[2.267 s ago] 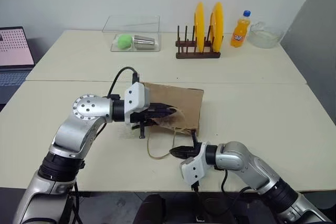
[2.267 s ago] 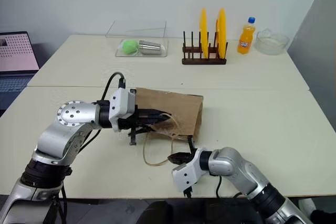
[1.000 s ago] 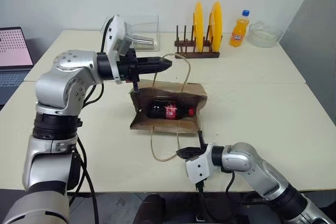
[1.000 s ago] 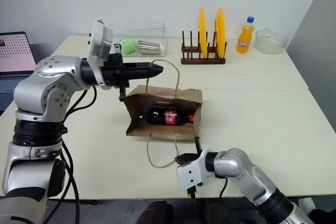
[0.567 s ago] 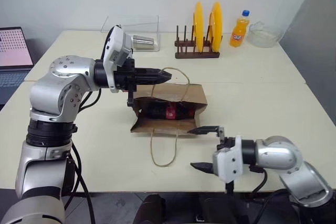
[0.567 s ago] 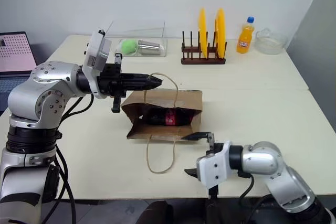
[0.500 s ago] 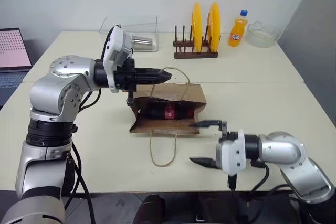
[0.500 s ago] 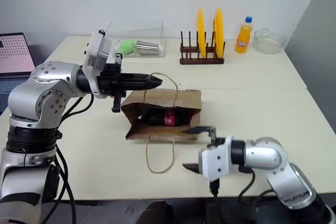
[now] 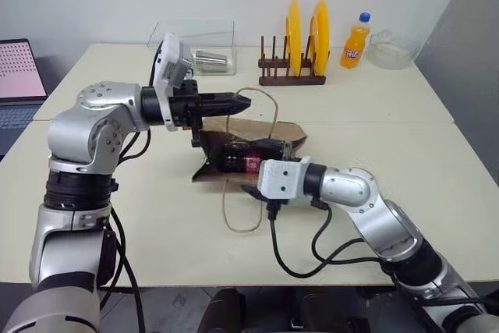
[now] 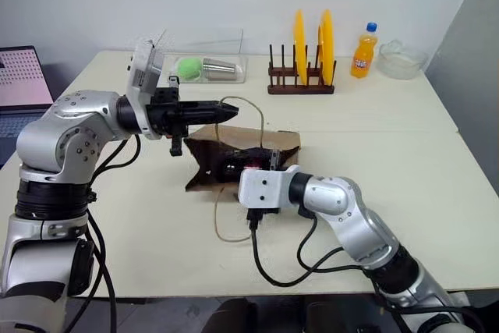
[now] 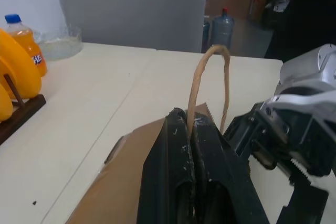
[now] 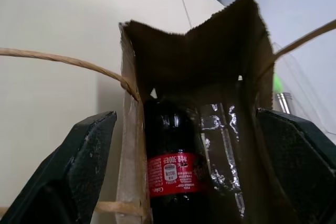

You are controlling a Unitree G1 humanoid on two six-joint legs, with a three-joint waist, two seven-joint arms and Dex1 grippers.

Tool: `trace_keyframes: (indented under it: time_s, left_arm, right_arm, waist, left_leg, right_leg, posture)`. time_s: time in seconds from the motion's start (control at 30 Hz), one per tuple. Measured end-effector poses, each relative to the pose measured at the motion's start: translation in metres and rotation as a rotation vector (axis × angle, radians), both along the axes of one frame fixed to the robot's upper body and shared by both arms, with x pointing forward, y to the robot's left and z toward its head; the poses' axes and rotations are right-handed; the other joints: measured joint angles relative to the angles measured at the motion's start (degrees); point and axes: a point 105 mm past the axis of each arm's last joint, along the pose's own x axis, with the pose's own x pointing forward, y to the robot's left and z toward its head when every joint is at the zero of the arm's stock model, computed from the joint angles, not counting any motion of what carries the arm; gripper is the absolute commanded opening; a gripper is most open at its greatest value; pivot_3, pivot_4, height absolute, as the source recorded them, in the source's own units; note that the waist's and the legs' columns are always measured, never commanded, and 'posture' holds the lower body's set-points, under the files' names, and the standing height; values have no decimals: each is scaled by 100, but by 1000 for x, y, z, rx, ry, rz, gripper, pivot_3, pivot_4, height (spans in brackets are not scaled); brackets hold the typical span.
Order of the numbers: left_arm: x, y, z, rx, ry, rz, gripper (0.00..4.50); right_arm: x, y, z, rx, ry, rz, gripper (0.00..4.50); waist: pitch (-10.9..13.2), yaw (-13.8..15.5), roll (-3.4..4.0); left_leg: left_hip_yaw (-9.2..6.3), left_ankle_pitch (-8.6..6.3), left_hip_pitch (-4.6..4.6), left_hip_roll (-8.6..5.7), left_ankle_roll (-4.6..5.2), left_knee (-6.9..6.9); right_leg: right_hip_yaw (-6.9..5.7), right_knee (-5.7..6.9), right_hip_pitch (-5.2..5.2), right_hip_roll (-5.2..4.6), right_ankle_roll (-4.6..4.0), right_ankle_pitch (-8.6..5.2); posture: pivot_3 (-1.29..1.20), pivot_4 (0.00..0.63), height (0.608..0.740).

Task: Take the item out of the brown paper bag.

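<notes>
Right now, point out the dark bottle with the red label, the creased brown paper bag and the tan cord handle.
dark bottle with the red label [image 12: 173, 174], right wrist view, label.
creased brown paper bag [image 12: 210, 56], right wrist view, inner wall.
tan cord handle [image 11: 202, 77], left wrist view, loop.

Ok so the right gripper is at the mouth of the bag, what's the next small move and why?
Probably ease the right gripper deeper into the brown paper bag until its open fingers straddle the dark bottle with the red label, then close. The left gripper, shut on the cord handle, holds the mouth open, and the bottle lies right ahead between the fingers, not yet gripped.
</notes>
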Motion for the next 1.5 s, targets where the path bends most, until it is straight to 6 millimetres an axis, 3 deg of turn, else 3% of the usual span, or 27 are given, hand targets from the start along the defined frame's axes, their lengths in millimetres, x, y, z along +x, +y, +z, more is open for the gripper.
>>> trace_keyframes:
  time_s: [0.1,0.23,0.53,0.63,0.73,0.87,1.03,1.33,1.43,1.5]
  left_arm:
    - [4,1,6,-22,-5,17,0]
    - [4,1,8,-30,-9,18,0]
    - [2,1,8,-26,-9,-2,0]
    - [2,1,8,-26,-9,-3,0]
    - [2,1,8,-26,-9,-4,0]
    - [1,0,8,-26,-11,-7,0]
    - [0,0,8,-25,-15,-11,0]
    - [0,-2,9,-29,-17,-16,0]
    - [0,-2,9,-30,-18,-17,0]
    - [0,-2,9,-30,-18,-16,0]
  right_arm:
    - [3,-1,-10,-111,-107,6,4478]
    - [-1,4,-12,-109,-125,36,4478]
    - [-4,-6,15,187,198,41,4478]
    - [-4,-6,11,185,261,36,3925]
    - [-4,-4,10,160,260,36,2927]
    - [-1,3,12,102,205,25,2927]
    - [17,13,22,-28,50,-31,2927]
    - [33,28,-14,-240,12,-59,2927]
    - [39,25,-25,-291,24,-78,2927]
    - [40,23,-28,-306,30,-83,3305]
  waist:
    - [0,-13,0]
    - [0,-36,0]
    - [0,-39,0]
    - [0,-44,0]
    - [0,-53,0]
    - [0,-69,0]
    - [0,-78,0]
    - [0,-83,0]
    - [0,-79,0]
    - [0,-79,0]
  left_leg:
    - [2,0,0,0,0,0]
    - [2,1,0,1,-2,0]
    - [-1,-2,1,1,4,1]
    - [-1,-5,1,1,8,0]
    - [0,-5,1,1,9,0]
    - [0,-3,1,1,5,0]
    - [0,-2,1,1,3,0]
    - [1,1,-2,0,-2,-1]
    - [1,1,-2,0,-2,0]
    - [2,1,-2,0,-2,0]
  right_leg:
    - [0,1,-1,1,2,-1]
    - [1,3,-2,1,0,0]
    - [1,4,-1,0,-2,2]
    - [1,4,-1,0,-2,2]
    - [1,4,-2,0,-1,2]
    - [1,6,-3,0,-1,2]
    - [0,5,-4,1,-2,2]
    - [1,5,-7,0,-3,2]
    - [1,5,-5,-1,-3,2]
    - [3,4,-6,-1,-2,2]
  posture:
    - [0,150,740]
    - [0,150,740]
    - [0,150,740]
    - [0,150,740]
    - [0,150,740]
    - [0,150,740]
    - [0,150,740]
    - [0,150,740]
    - [0,150,740]
    - [0,150,740]
